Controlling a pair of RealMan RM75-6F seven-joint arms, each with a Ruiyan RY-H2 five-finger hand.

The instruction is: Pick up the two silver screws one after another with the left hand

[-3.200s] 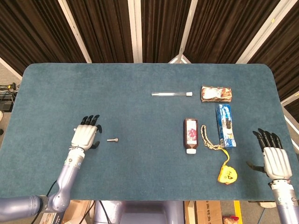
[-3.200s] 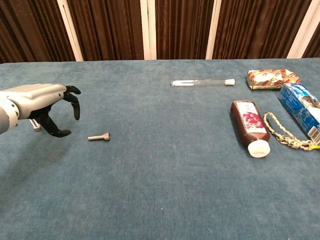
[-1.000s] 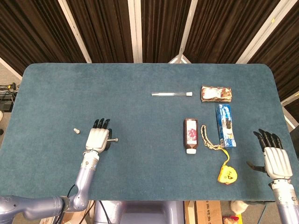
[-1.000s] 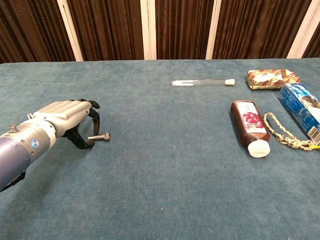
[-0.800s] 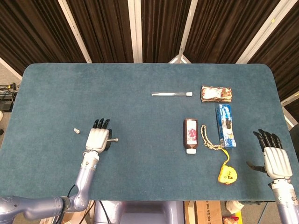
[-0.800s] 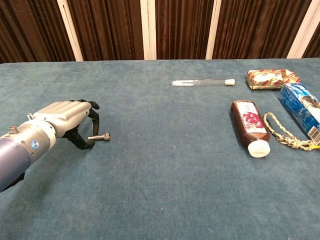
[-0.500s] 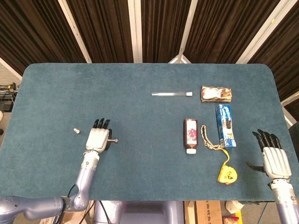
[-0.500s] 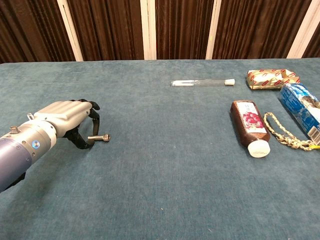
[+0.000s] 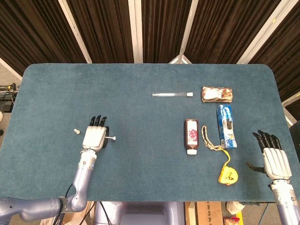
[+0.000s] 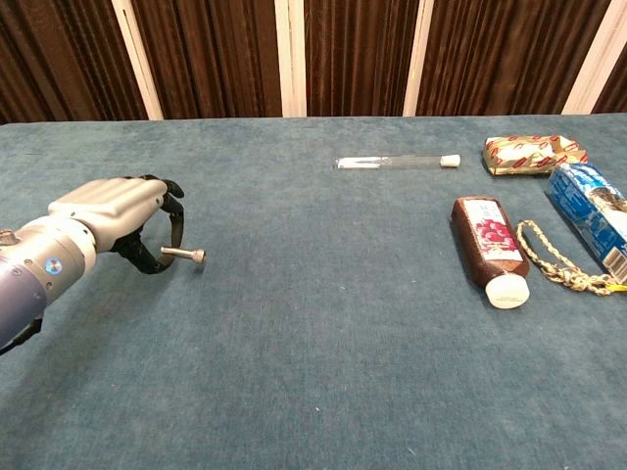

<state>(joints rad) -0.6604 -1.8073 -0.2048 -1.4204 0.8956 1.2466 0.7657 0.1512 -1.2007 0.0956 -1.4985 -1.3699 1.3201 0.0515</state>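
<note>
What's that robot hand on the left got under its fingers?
The left robot hand pinches a silver screw, whose head pokes out sideways. The pinched end is in view. A second screw lies beside it.

Left hand (image 9: pixel 94 136) gripping one silver screw (image 9: pixel 111 138) (the other screw (image 9: pixel 75 131) just beside it).

The worktop (image 9: pixel 140 178) is covered in plain teal felt. The left hand (image 9: pixel 94 136) has a pale silver back and black fingers (image 9: pixel 96 121), as does the right hand (image 9: pixel 274 161). Both screws are silver: one screw (image 10: pixel 183 255) at the left hand, the other screw (image 9: pixel 75 131) on the felt. The tube (image 9: pixel 171 94) is clear with a white cap. The bottle (image 9: pixel 191 135) is dark brown with a red-and-white label and white cap. The box (image 9: pixel 226 125) is blue and white. The packet (image 9: pixel 217 93) is brown with red-and-white print. The rope (image 9: pixel 210 140) is beige, ending in a yellow tape measure.
</note>
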